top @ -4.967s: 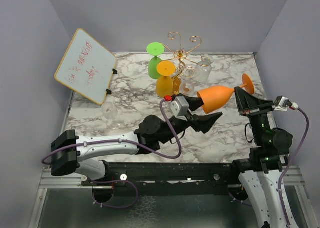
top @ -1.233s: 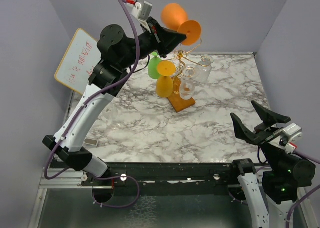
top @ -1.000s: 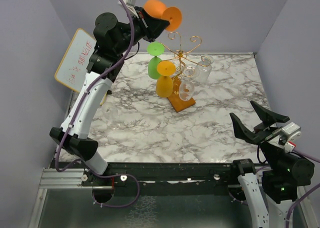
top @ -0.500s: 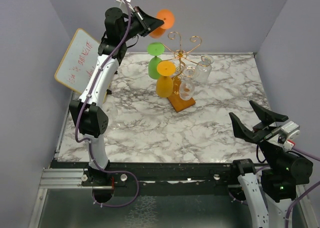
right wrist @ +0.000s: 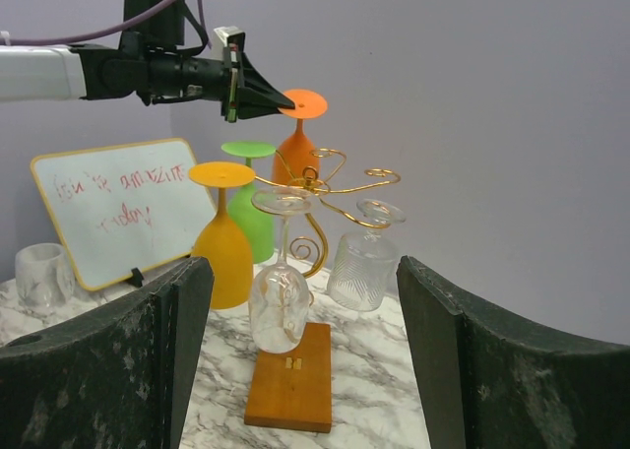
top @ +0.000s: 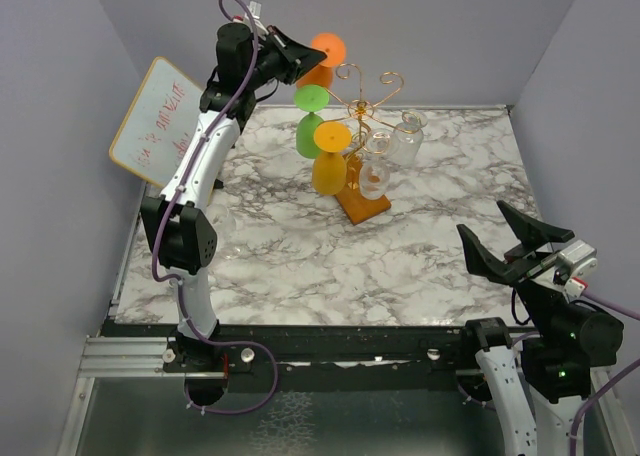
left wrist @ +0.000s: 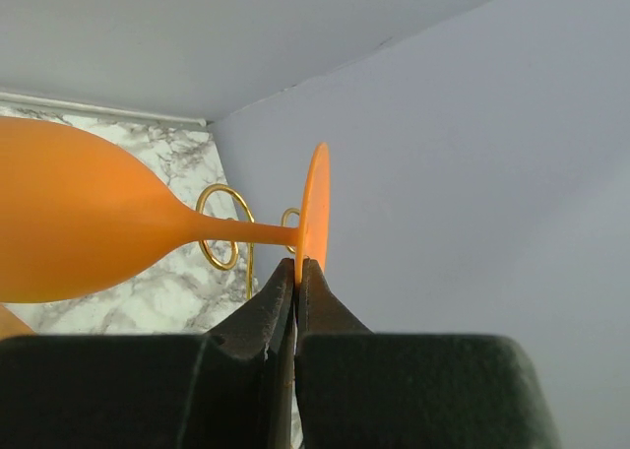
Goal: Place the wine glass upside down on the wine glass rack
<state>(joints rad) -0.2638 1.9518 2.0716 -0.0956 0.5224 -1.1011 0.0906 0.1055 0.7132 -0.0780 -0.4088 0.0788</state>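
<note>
The left gripper (left wrist: 297,266) is clamped on the foot of the orange glass (left wrist: 89,223), its jaws pressed together on the thin foot disc. The left arm reaches high over the back of the table (top: 280,266). The glass hangs in the air upside down. In the right wrist view its foot is on top and level, and the bowl points down. It sits just behind the rack (right wrist: 325,185), at the back left of the gold wire arms. In the left wrist view two wire loops show right behind the stem. I cannot tell whether the stem sits in a loop or touches the wire at all.

The rack stands on its wooden base (right wrist: 291,375) toward the back middle of the table. Four glasses are at its arms, all mouth down with the foot up. The green glass (right wrist: 252,218) is at the back left and the yellow glass (right wrist: 224,247) is just in front of it. The clear glass (right wrist: 281,296) hangs over the base. The ribbed glass (right wrist: 359,257) is on the right.

A board (right wrist: 118,208) with red writing leans at the left. A clear cup (right wrist: 39,272) stands on the table beside the board.

The right gripper (top: 482,220) is high at the near right corner, well apart from the rack. Its jaws are spread wide with nothing between them, and they face the rack.
</note>
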